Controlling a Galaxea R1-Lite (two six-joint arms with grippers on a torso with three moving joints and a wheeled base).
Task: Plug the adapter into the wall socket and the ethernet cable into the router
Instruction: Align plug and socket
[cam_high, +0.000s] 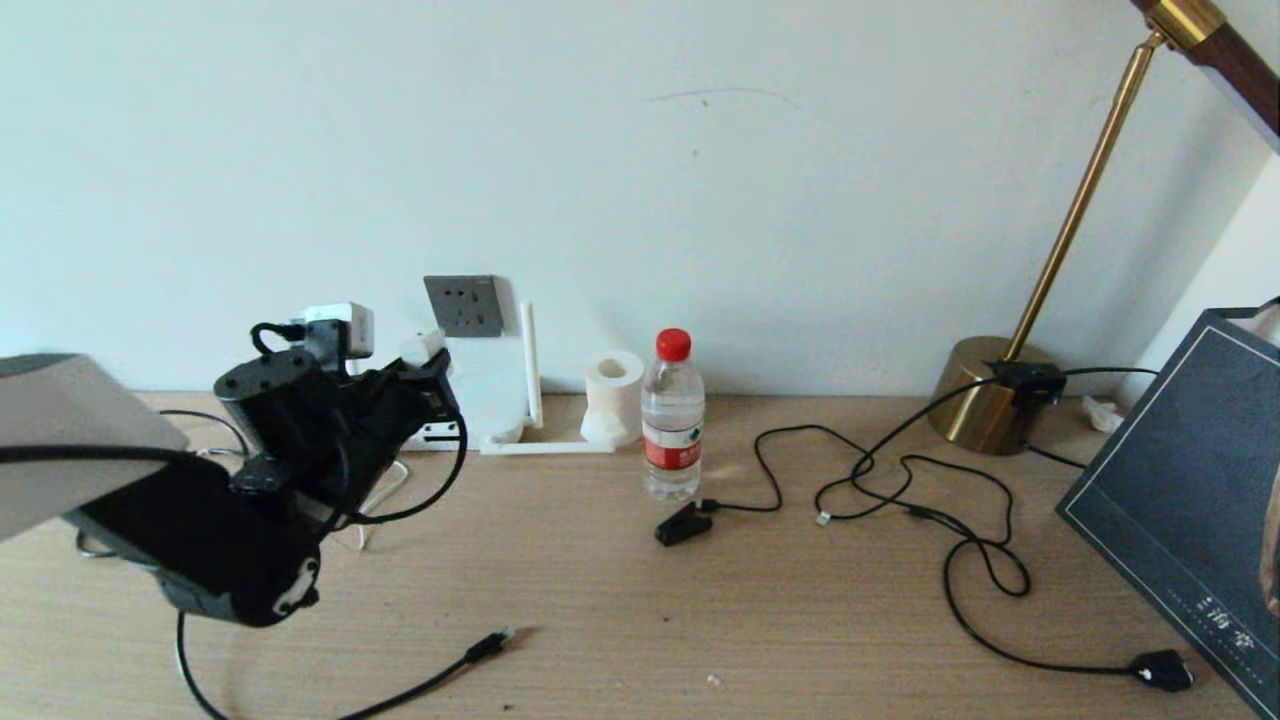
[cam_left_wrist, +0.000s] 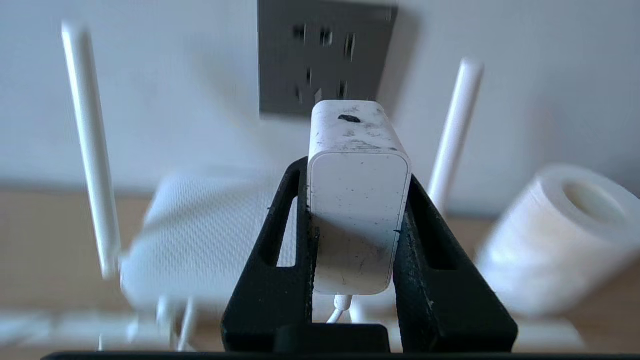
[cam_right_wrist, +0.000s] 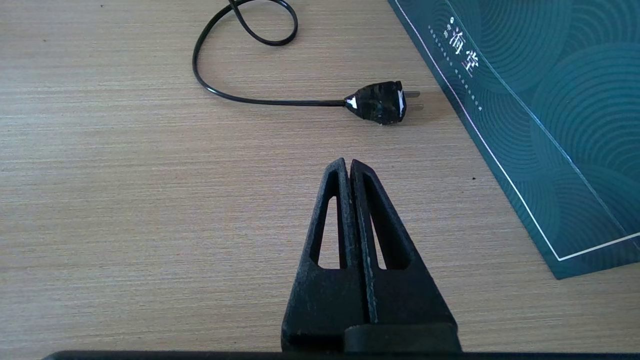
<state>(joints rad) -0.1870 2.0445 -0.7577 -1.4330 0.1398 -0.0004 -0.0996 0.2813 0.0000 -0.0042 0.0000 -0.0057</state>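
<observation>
Left wrist view shows the left gripper (cam_left_wrist: 357, 220) clamping the adapter (cam_left_wrist: 357, 190) just short of the wall socket (cam_left_wrist: 320, 55), above the router (cam_left_wrist: 200, 240), so the plugging step is in hand (prongs hidden), calling next for pin alignment, while the right gripper (cam_right_wrist: 348, 170) hangs clenched, empty, above the tabletop (cam_right_wrist: 125, 175).

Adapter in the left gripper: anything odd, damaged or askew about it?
The adapter, clamped upright in the left gripper before the wall socket, has dark smudges and specks on its white casing, one black mark on top. No cracks show. It sits straight.
</observation>
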